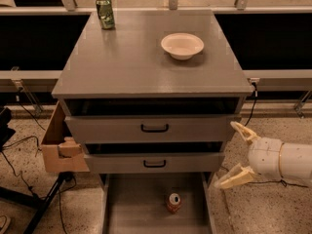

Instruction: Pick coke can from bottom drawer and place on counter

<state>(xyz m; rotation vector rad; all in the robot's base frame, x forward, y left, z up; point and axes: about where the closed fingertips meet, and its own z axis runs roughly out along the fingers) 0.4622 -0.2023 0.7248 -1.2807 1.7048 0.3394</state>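
The coke can (173, 203) stands upright on the floor of the open bottom drawer (136, 208), near its middle. The counter (126, 62) is the wide grey top of the cabinet. My gripper (235, 154) is at the lower right, beside the cabinet at the height of the middle drawer, to the right of and above the can. Its two pale fingers (242, 130) are spread wide apart and hold nothing.
A green can (105, 12) stands at the counter's back left and a white bowl (182, 45) at its back right. Two upper drawers with black handles (154, 128) are slightly open. A cardboard box (59, 147) stands at the cabinet's left side. Cables lie on the floor.
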